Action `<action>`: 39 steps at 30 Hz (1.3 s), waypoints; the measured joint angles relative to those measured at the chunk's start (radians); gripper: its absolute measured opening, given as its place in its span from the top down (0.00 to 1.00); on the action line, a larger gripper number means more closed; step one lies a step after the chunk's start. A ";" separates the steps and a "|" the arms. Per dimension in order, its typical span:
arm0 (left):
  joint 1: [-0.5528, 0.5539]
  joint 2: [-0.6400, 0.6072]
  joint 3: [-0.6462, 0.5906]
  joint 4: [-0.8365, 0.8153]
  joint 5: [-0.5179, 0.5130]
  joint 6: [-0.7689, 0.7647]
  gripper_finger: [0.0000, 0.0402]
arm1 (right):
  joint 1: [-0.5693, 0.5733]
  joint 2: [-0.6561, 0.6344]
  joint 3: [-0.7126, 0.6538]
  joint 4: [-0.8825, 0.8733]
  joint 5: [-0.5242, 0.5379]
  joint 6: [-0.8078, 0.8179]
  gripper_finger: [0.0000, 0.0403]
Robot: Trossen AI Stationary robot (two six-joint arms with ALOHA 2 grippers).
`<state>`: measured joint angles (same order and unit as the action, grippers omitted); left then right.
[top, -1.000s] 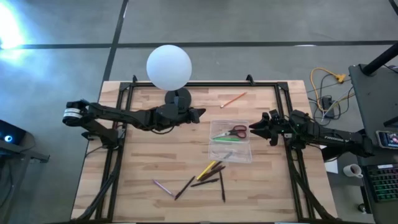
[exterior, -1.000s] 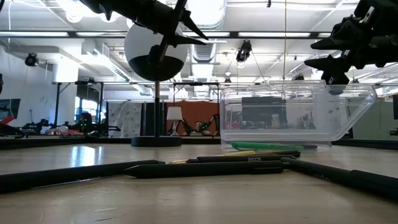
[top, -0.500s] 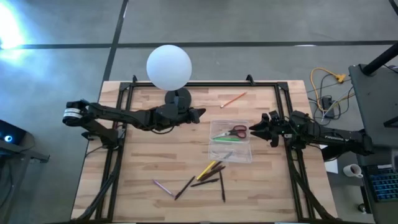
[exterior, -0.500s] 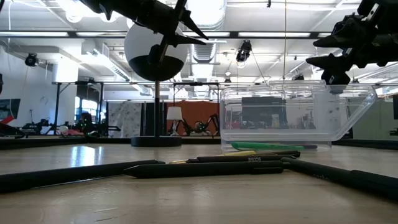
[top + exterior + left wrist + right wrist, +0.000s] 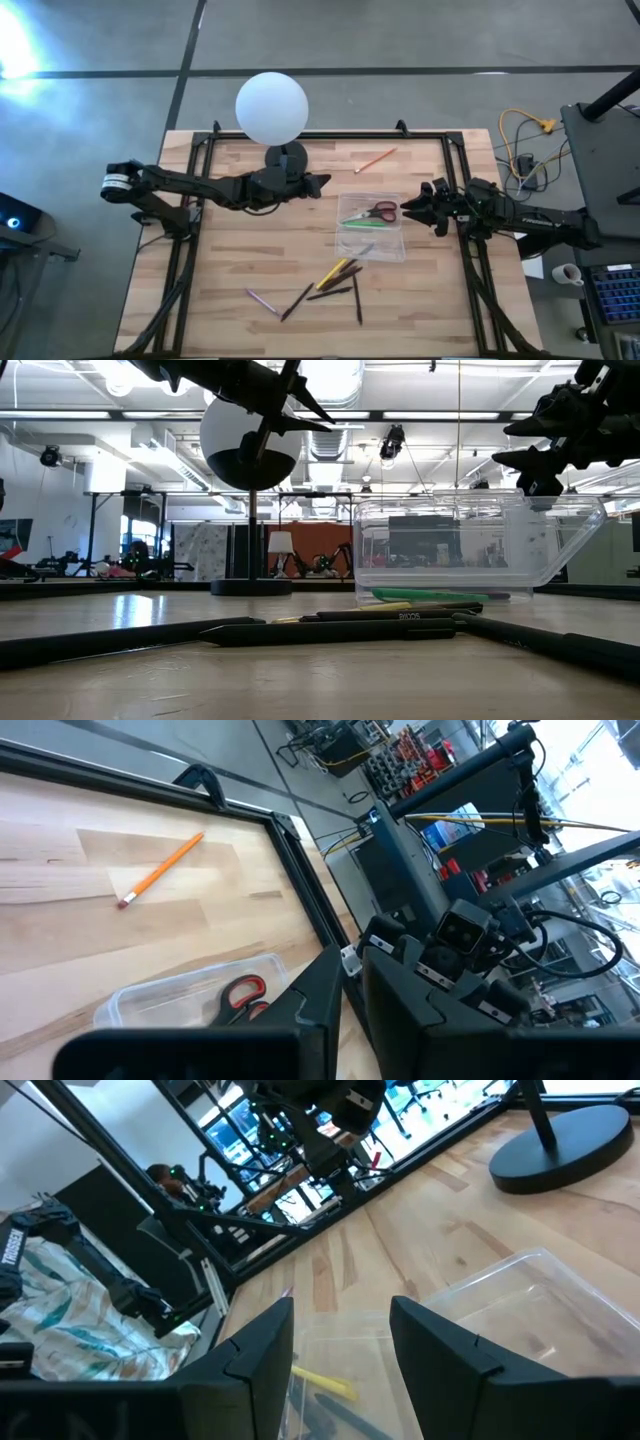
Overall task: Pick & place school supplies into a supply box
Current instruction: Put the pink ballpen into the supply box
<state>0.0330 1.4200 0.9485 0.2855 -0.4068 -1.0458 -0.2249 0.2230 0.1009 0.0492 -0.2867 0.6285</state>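
The clear supply box [image 5: 372, 226] lies on the table right of centre, with the red-handled scissors [image 5: 378, 211] and the green marker [image 5: 358, 224] inside. An orange pencil [image 5: 375, 160] lies beyond the box. A yellow pencil, dark pens [image 5: 331, 293] and a pink pen [image 5: 262, 299] lie near the front. My right gripper [image 5: 405, 208] is open and empty above the box's right end [image 5: 520, 1310]. My left gripper [image 5: 322, 184] hangs above the table near the lamp base, with its fingers close together and nothing between them.
A white globe lamp [image 5: 271, 107] on a black base [image 5: 288, 157] stands at the far middle, right beside my left arm. A dark frame [image 5: 200, 150] runs around the tabletop. Bare wood lies left of the box and along the front left.
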 joint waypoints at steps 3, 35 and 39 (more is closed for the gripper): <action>0.000 0.000 0.000 0.000 0.000 0.000 0.93 | 0.000 0.000 0.000 0.000 -0.001 0.000 0.60; 0.000 0.000 0.000 -0.002 0.000 -0.011 0.93 | 0.000 0.001 0.000 0.000 -0.002 0.000 0.60; 0.000 0.000 0.000 -0.023 0.066 0.000 0.93 | 0.000 0.001 0.000 0.000 -0.002 0.000 0.60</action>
<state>0.0334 1.4200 0.9485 0.2627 -0.3405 -1.0457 -0.2249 0.2237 0.1009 0.0491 -0.2882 0.6285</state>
